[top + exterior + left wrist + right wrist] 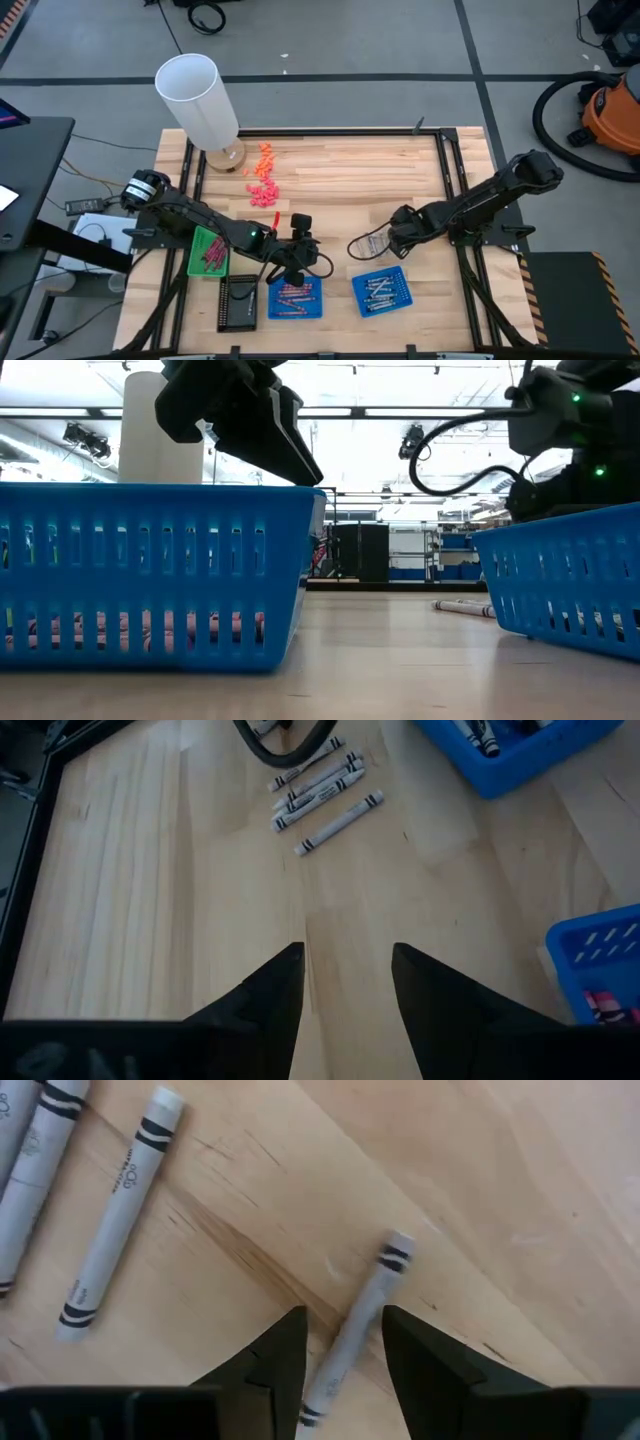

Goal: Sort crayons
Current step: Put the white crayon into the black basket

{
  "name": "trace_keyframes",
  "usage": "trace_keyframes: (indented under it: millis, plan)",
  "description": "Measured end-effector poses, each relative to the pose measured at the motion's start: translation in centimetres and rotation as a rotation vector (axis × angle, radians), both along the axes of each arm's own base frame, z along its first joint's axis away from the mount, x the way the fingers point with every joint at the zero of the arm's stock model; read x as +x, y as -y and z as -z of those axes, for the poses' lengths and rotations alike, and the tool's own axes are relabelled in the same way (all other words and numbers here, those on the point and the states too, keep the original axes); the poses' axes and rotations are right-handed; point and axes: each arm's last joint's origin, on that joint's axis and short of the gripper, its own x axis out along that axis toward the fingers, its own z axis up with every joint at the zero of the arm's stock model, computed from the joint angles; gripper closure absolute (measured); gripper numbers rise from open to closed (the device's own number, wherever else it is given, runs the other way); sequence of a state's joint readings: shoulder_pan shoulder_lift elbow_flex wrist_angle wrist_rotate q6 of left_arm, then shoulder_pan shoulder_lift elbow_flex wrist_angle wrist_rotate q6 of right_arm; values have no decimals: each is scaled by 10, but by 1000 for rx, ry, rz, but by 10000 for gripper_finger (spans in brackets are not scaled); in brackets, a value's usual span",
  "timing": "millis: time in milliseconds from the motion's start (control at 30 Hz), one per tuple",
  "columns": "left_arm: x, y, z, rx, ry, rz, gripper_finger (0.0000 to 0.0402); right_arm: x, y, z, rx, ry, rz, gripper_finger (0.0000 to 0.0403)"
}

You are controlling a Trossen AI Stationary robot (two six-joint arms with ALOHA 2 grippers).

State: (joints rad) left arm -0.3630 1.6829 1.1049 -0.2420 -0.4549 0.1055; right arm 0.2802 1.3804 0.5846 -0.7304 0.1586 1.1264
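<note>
Several silvery grey crayons (373,243) lie loose on the wooden table; they also show in the left wrist view (322,790). My right gripper (342,1342) is open, low over the table. Its fingers stand on either side of one grey crayon (372,1305) that lies flat; I cannot tell whether they touch it. More grey crayons (112,1215) lie beside it. My left gripper (345,982) is open and empty, above the table by the blue tray (295,298) of reddish crayons. Small pink and orange pieces lie scattered at the far left.
A second blue tray (381,291) holds grey crayons. A green tray (208,251) holds maroon crayons, and a black tray (238,303) stands near it. A white cylinder (200,100) stands at the far left corner. A dark cable (285,745) loops beside the grey crayons.
</note>
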Motion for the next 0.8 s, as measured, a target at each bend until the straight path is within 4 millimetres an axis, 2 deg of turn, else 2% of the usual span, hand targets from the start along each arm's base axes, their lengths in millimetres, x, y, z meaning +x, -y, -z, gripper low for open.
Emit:
trace_keyframes:
  millis: [300, 667, 800]
  plan:
    - [0, -1, 0, 0, 1, -2, 237, 0, 0, 4, -26, -10, -24, 271]
    - [0, -1, 0, -7, 3, -9, 237, 1, 0, 4, -19, 0, -48, 375]
    - [0, -1, 0, -10, 4, -12, 237, 3, -1, 0, -18, 10, -56, 381]
